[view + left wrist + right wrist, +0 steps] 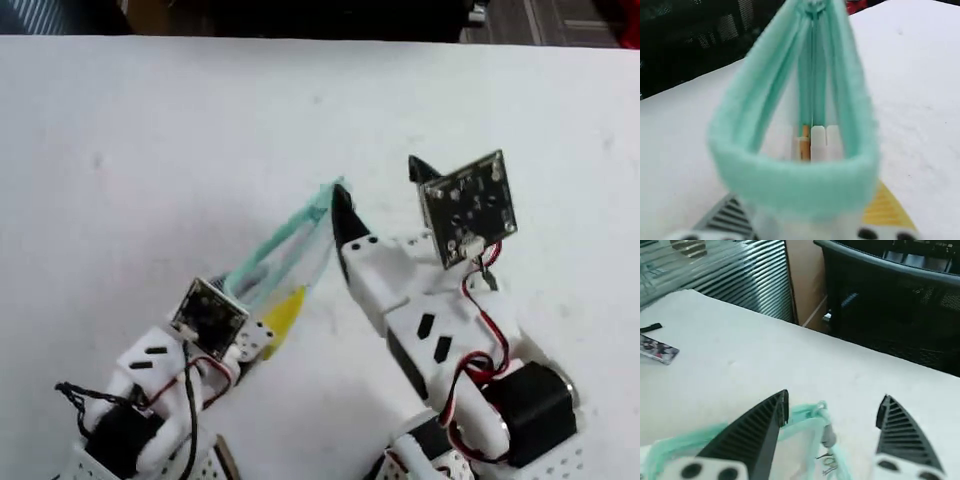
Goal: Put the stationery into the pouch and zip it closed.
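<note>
A clear pouch (290, 250) with a mint-green zip edge lies slanted between the two arms. My left gripper (268, 325) is shut on its near end, yellow finger (285, 310) showing beside it. In the left wrist view the pouch mouth (790, 180) gapes wide, and orange and white stationery (812, 142) stands inside; the left gripper (805, 220) sits at its base. My right gripper (378, 178) is open at the pouch's far end. In the right wrist view its black fingers (760, 430) straddle the zip pull (827, 435), with the right gripper (835, 396) touching nothing.
The white table (150, 150) stretches wide beyond the pouch. A small patterned object (657, 350) lies far off on it. Past the table's far edge stand a black chair (890, 300) and slatted blinds (740, 275).
</note>
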